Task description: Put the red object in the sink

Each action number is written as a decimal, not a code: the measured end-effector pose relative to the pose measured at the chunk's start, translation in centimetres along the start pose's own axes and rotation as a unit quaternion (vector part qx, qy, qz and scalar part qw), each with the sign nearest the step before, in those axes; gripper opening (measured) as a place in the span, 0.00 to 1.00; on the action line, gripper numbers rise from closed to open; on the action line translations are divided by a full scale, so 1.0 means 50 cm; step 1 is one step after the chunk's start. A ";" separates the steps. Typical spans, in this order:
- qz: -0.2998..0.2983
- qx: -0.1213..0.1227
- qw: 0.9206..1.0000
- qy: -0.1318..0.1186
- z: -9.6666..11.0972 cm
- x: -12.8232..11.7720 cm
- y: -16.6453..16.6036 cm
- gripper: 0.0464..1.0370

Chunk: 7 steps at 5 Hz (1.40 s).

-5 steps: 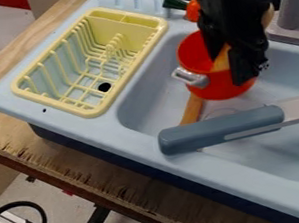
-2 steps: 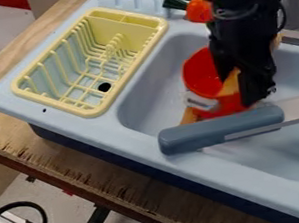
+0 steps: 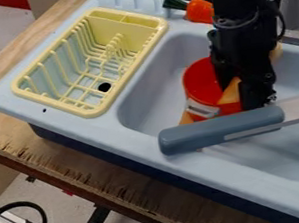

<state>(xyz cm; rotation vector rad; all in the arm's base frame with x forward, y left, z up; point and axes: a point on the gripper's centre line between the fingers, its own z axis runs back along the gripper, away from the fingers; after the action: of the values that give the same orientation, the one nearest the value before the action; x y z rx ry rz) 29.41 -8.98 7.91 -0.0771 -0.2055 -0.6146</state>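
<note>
1. Red pot (image 3: 200,82): in the sink basin (image 3: 141,102), mouth up, silver handle (image 3: 202,108) toward the near side. Can't tell if its base touches the bottom.
2. Jaws (image 3: 238,94): look clenched on the pot's far-right wall, beside a yellow-orange piece (image 3: 231,92).
3. Step, my read: lowering. Keep pot level, go down slowly, release only once the base sits flat, then lift straight so the rim isn't dragged.
4. Watch the wooden piece (image 3: 186,117) by the pot, could tip it; the knife's grey handle (image 3: 221,128) crosses in front, could snag.
5. Versus first frame: pot and arm lower in view, pot nearer the knife, wooden piece more hidden, carrot (image 3: 199,11) more exposed.
</note>
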 end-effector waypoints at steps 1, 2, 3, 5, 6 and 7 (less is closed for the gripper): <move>0.014 -0.009 1.000 0.008 -0.009 -0.005 0.005 0.62; 0.030 -0.022 0.999 0.014 -0.008 -0.003 0.011 0.70; 0.042 -0.022 0.999 0.019 -0.009 -0.008 0.021 0.94; 0.070 -0.026 0.997 0.018 0.001 0.000 0.022 0.96; 0.085 -0.033 0.996 0.017 0.015 0.007 0.031 0.96; 0.107 -0.042 0.993 0.014 0.036 0.017 0.043 0.96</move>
<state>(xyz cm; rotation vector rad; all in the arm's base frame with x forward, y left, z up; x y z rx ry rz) 31.03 -7.45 9.80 -0.1691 -0.1416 -0.4096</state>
